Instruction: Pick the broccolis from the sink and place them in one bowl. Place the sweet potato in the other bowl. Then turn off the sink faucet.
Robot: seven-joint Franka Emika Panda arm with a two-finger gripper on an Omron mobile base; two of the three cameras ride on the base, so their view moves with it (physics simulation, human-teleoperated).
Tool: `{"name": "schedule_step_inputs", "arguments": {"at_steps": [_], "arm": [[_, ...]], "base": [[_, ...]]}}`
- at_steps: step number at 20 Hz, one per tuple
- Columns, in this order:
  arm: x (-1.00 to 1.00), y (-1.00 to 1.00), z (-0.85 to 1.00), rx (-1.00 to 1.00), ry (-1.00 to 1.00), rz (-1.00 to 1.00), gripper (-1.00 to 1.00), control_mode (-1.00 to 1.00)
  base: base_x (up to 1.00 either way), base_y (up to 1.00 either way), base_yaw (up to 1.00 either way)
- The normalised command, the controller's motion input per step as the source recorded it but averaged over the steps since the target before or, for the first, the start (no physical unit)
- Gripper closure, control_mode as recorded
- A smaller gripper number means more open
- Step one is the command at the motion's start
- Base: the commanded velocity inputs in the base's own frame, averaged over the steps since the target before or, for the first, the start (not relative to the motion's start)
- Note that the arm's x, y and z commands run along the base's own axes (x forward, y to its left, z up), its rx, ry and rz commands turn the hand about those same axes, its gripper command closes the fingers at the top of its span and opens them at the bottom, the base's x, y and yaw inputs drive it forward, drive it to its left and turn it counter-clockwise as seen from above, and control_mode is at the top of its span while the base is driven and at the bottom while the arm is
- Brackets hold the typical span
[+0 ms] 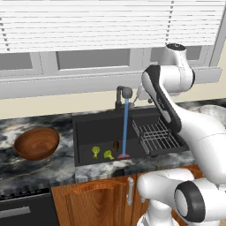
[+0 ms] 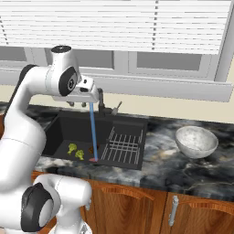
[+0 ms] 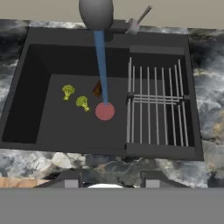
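We see the sink (image 1: 106, 128) set into the dark marbled surface (image 2: 183, 169), a deep black basin with a grey wire rack (image 3: 157, 109) across its right side. The sink faucet (image 1: 123, 95) stands at the back rim with its thin lever (image 3: 142, 17) angled off to the right, and a blue stream of water (image 1: 125, 128) runs straight down from its head to a reddish splash patch (image 3: 105, 111) on the basin floor. On that floor, left of the stream, lie the two broccolis, one (image 3: 68, 91) farther left and the other (image 3: 82, 103) just beside it toward the stream, near each other but apart. The sweet potato (image 3: 97, 89) sits just behind the stream, partly hidden by it in the hand view. The reddish-brown wooden bowl (image 1: 37, 143) rests on the surface to the left of the sink, and the pale grey speckled bowl (image 2: 196, 141) rests on the surface to the right, past the rack; both look hollow and unfilled from our angle. The claw (image 2: 77, 104) hangs above the sink's back left part, near the faucet head and well above the vegetables, its fingers (image 3: 71, 183) spread apart and gripping nothing.
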Motion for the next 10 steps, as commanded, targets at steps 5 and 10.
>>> {"name": "schedule_step_inputs", "arguments": {"at_steps": [5,10], "arm": [[-0.07,0.02,-0.01,0.00,-0.16,0.00,-1.00,-1.00],[-0.19,0.21,-0.07,0.00,-0.20,-0.01,-1.00,-1.00]], "base": [[0.00,0.00,0.00],[0.00,0.00,0.00]]}}
